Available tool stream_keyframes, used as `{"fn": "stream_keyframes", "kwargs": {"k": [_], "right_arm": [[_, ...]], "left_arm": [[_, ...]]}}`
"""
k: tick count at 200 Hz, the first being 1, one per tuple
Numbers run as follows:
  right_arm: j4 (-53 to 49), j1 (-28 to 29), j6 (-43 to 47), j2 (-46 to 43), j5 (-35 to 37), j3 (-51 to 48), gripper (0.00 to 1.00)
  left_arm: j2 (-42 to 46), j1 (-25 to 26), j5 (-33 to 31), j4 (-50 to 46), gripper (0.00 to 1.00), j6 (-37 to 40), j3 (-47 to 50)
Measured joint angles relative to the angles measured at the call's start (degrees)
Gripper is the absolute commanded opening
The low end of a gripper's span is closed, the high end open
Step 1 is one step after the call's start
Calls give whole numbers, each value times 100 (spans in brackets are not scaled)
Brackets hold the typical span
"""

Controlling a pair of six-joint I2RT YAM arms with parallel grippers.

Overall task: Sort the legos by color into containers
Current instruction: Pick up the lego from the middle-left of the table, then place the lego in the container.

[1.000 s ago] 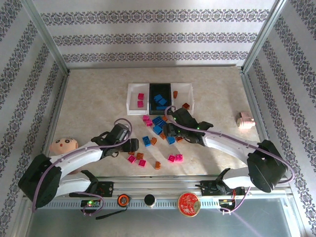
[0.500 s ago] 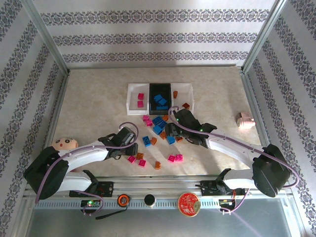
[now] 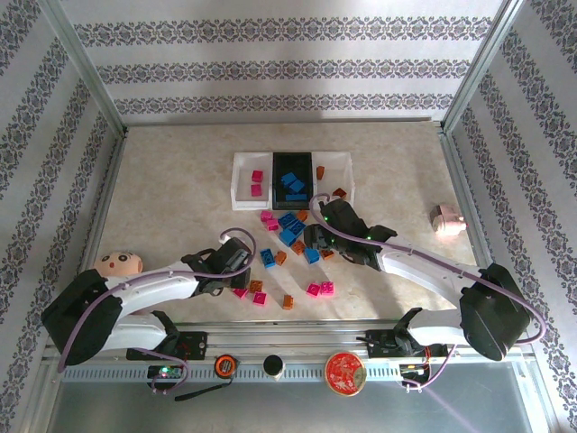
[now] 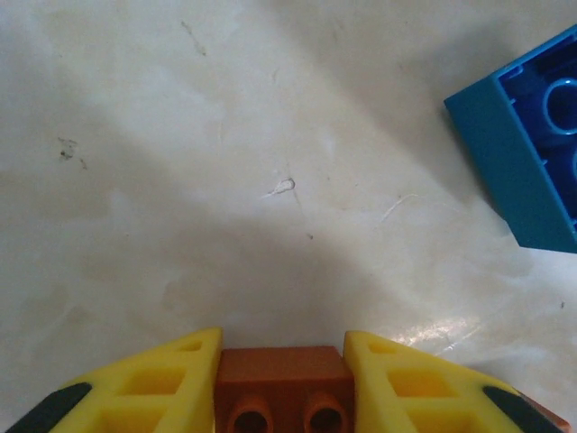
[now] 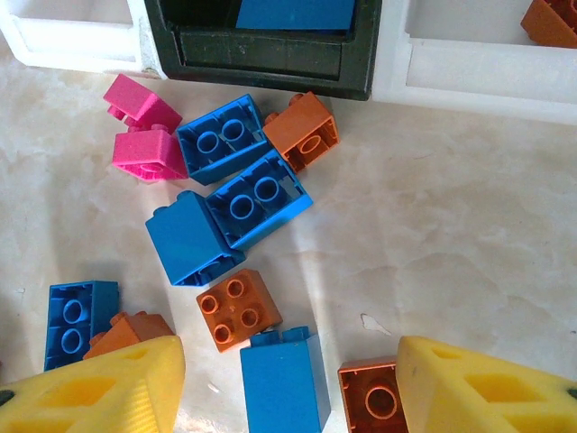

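We see a beige marbled surface [image 3: 180,180] inside an aluminium frame [image 3: 93,81], with walls [image 3: 288,63] papered in floral stripes on three sides. Since a second ago the left arm [image 3: 153,287] has sunk nearer its base, covering slightly more of the doll's head [image 3: 119,263]. The left jaws have come in from wide apart and now pinch an orange brick [image 4: 282,392] on both sides, down among the near scatter. The right arm [image 3: 424,266] has barely shifted. The right jaws stand about half open, gripping nothing, with a blue brick [image 5: 284,379] and another orange one [image 5: 371,401] lying between them. We count three trays side by side at mid-surface: the left white tray [image 3: 243,176] holds two pink legos [image 3: 257,177], the black tray [image 3: 293,155] holds a blue cluster we cannot separate, and the right white tray [image 3: 335,171] holds two orange. Six more pink lie loose. Before the right wrist we count five blue, four orange and two pink on the surface. One pale pink lump [image 3: 446,219] sits at the right edge.
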State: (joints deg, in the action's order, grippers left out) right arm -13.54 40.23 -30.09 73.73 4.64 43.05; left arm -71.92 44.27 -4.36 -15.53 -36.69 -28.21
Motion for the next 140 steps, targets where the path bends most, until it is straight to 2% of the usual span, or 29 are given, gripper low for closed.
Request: {"fn": "stream_keyframes", "kwargs": {"k": [45, 78, 105, 140], "right_arm": [[17, -98, -48, -131, 59, -133, 64], [13, -348, -177, -658, 203, -417, 64], [11, -490, -306, -1213, 356, -680, 64], [-20, -527, -426, -1681, 466, -933, 64]], "left_arm": [[214, 37, 109, -107, 29, 0, -101], [20, -22, 136, -168, 28, 219, -966], [-673, -181, 269, -37, 27, 525, -2072], [-2048, -382, 601, 282, 27, 835, -3674]]}}
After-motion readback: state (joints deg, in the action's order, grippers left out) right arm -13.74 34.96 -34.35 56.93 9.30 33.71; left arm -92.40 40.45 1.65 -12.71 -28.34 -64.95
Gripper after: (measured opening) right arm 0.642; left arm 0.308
